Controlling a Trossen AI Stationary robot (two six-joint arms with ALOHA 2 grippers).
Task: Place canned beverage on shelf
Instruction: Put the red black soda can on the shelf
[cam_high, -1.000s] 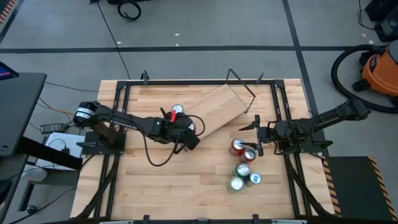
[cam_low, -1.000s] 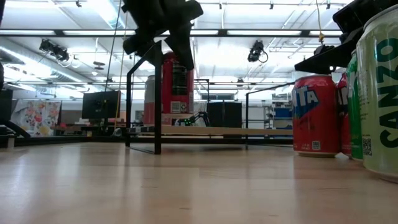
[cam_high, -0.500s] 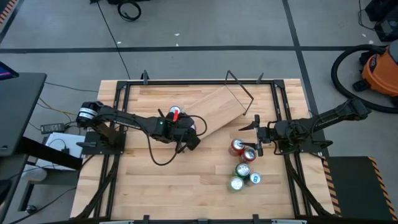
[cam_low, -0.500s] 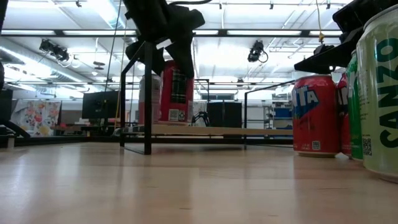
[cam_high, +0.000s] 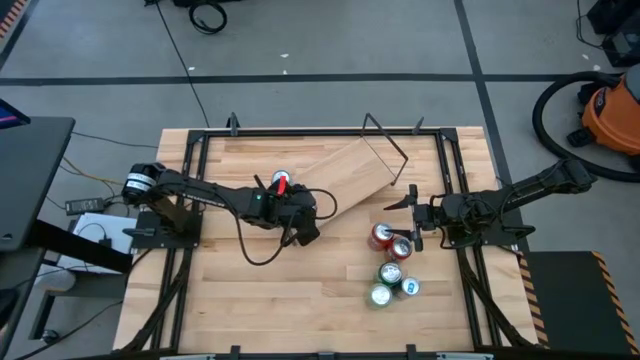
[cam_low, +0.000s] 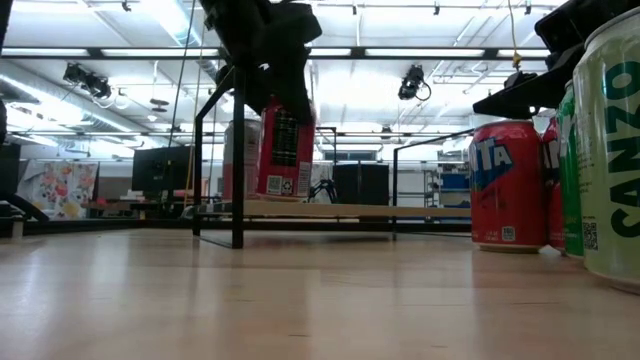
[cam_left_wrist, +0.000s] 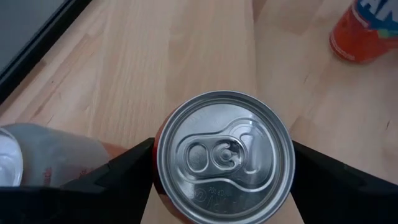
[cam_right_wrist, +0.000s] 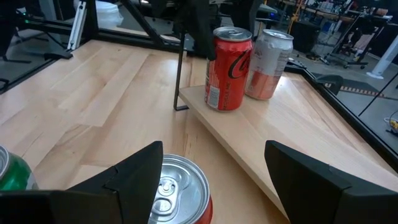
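Observation:
My left gripper (cam_high: 297, 212) is shut on a red can (cam_right_wrist: 229, 59) at the left end of the shelf, a light-wood plank (cam_high: 350, 172) with black rod frames. The can also shows in the low view (cam_low: 285, 150), and from above in the left wrist view (cam_left_wrist: 225, 155). A silver can (cam_right_wrist: 268, 56) stands on the plank just behind it. My right gripper (cam_high: 405, 213) is open and empty above a group of several cans (cam_high: 392, 262), its fingers either side of a red can's top (cam_right_wrist: 177, 190). My left gripper pinches the red can between its two fingers (cam_left_wrist: 124, 174), one on each side of the can just under the top rim (cam_left_wrist: 159, 163). The fingers come from above, pointing down. The can is upright, its base on the plank's end (cam_right_wrist: 222, 108).
The shelf lies at a slant across the table's far middle, its black end frame (cam_low: 238, 160) beside the held can. An orange can (cam_left_wrist: 367, 28) from the group shows past the plank. Bare wood tabletop (cam_high: 270, 290) lies toward the near left. Black table-frame rails (cam_high: 190, 200) run along the sides.
The shelf's left end frame has slid a little toward the table's left. My left gripper has stayed shut on the red can at that end. My right arm has kept still.

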